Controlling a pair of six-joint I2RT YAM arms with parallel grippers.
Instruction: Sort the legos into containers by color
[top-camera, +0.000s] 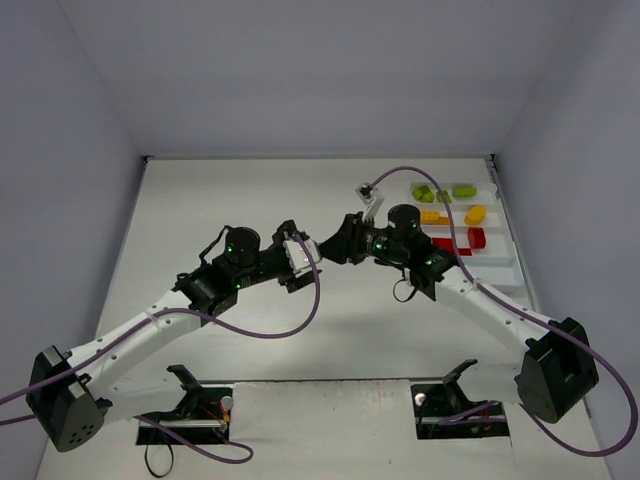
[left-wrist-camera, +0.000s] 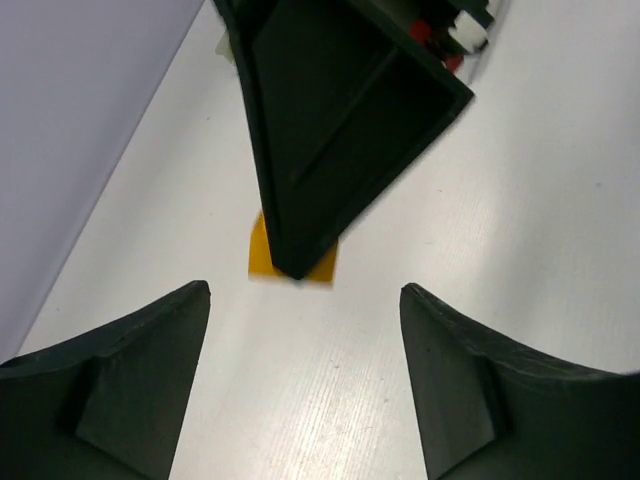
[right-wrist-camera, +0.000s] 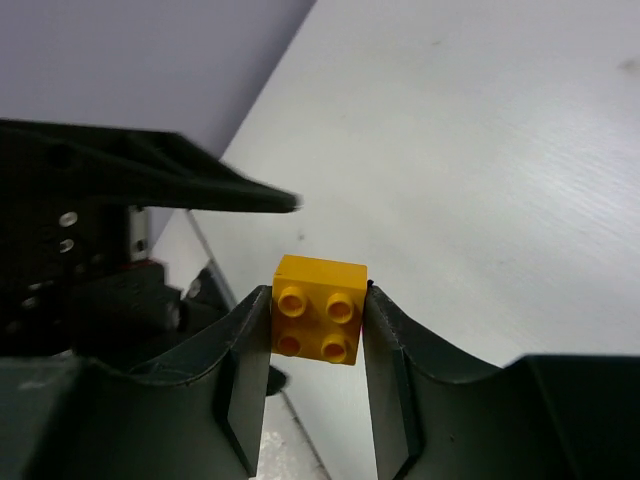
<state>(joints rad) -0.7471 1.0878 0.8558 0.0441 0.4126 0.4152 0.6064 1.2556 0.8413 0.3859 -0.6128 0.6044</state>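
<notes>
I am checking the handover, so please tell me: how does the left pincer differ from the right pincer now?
Opening: the left pincer stands wide open; the right pincer is closed. Load: the left pincer holds nothing; the right pincer grips a yellow-orange lego. Both are black and face each other above the table.

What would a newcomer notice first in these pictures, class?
At the middle of the table, the right gripper clamps a yellow-orange brick, the left gripper open facing it. At far right, a white tray holds green bricks, yellow bricks and red bricks in separate compartments.
</notes>
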